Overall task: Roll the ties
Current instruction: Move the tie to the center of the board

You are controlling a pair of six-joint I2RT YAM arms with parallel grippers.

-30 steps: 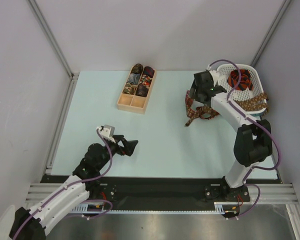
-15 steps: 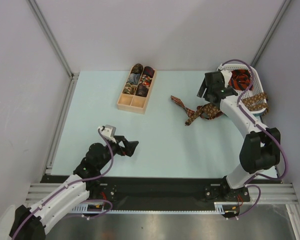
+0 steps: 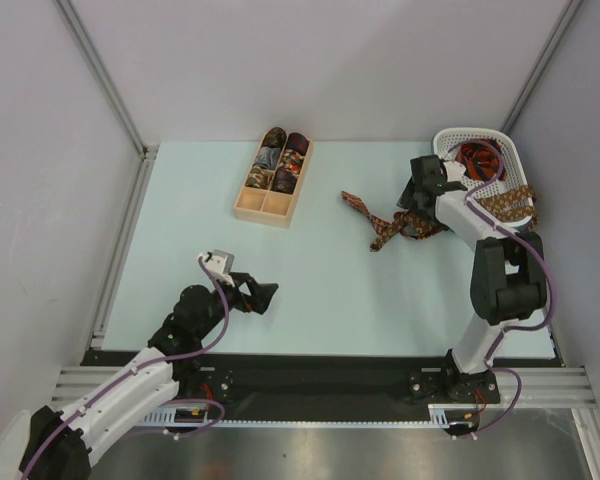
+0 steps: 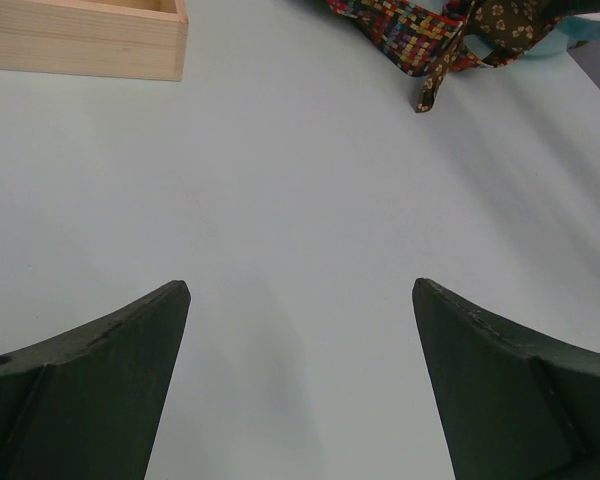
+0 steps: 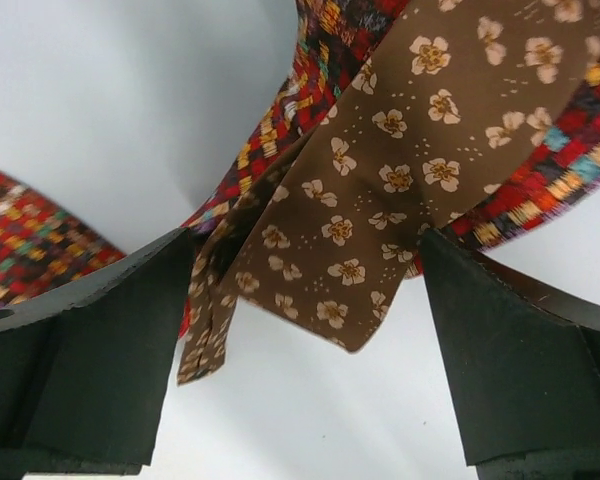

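1. My right fingers (image 3: 416, 195) are spread wide and grip nothing. They hover over a tangle of ties just beside the white basket (image 3: 470, 131). My left fingers (image 3: 260, 296) are released too, above bare desk (image 3: 330, 290) at the near left, well apart from any tie.
2. Under my right fingers, the brown flowered tie (image 5: 400, 170) lies across the red plaid tie (image 5: 30, 235) on the desk. A brown length also hangs at the basket's edge; I cannot tell whether it is the same tie.
3. I judge the ties must be separated before rolling. The brown one is on top, so I would take it first, closing on the free end that shows between my fingers, and on one layer only.
4. I would draw it slowly toward the open middle of the desk. The plaid tie may drag along, and the basket rim may snag.
5. Once it lies flat and straight, my left fingers should pin one end while my right rolls tightly, small enough for the wooden box (image 3: 265, 215).
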